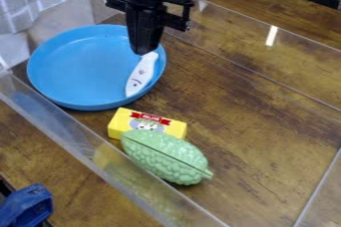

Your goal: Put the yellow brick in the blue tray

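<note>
While the gripper (146, 48) hangs above the far rim of the blue tray (60, 77), its jaws are drawn together into a single dark point and hold nothing. A white fish-shaped toy (142, 74) lies on the tray's right edge, just below the jaw tips; whether the tips touch it cannot be told.

The yellow brick (146, 124) rests flat on the table (253, 92), outside the tray and just beyond its near-right rim, label side up. A bumpy green toy vegetable (168, 157) lies against the brick's near long side, apparently touching it. The brick's far long side, facing the tray, and its two short ends show no neighbour.

Handling, as judged from appearance: the brick looks like a small rigid block, light, with flat faces, so it should neither deform nor break under a firm pinch. Its smooth sides and glossy label may be somewhat slippery. Because the vegetable crowds the near long side, a pinch across the two short ends seems the cleaner hold, leaving both jaws free room. The jaws would need to part first. A blue object (24, 209) sits well off from the tray, at the picture's lower left corner.
</note>
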